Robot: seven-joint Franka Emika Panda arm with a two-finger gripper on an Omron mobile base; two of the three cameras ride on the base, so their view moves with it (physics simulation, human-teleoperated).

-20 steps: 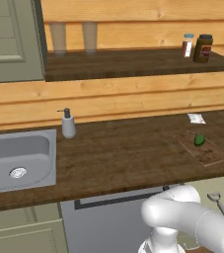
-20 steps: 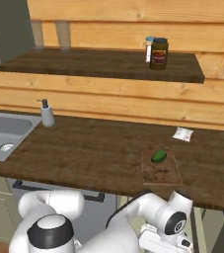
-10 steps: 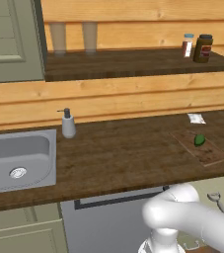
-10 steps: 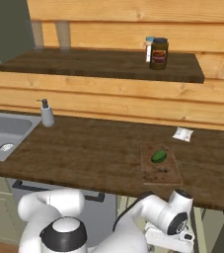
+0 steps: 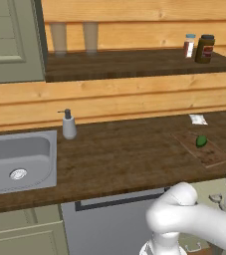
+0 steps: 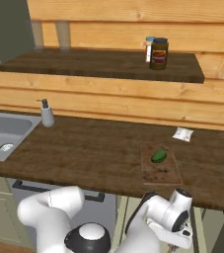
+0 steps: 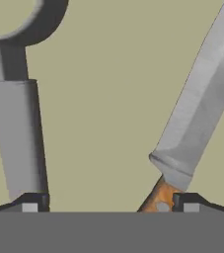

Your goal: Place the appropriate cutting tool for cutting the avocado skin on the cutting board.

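— Knife first: where did the cutting tool [image 7: 197, 106] lie from the end effector [image 7: 108, 203]?
— Just ahead of it and toward its right fingertip [image 7: 185, 203], in an open drawer below the table's front edge, near the right end. Its long axis ran slantwise, grey blade pointing away, reddish-brown handle [image 7: 158, 197] nearest, just inside that fingertip.
— Was anything gripped?
— No. The fingers stood wide apart and empty, the handle between them but off-centre; I judged a small sideways shift was needed before closing.
— And the table [image 5: 124, 154]?
— It carried the cutting board [image 6: 161, 170] near its right front corner, with the avocado [image 6: 159, 156] lying on it.
— What else was in the drawer?
— A grey metal utensil [image 7: 15, 128] with a round head, by the left fingertip, apart from the tool.
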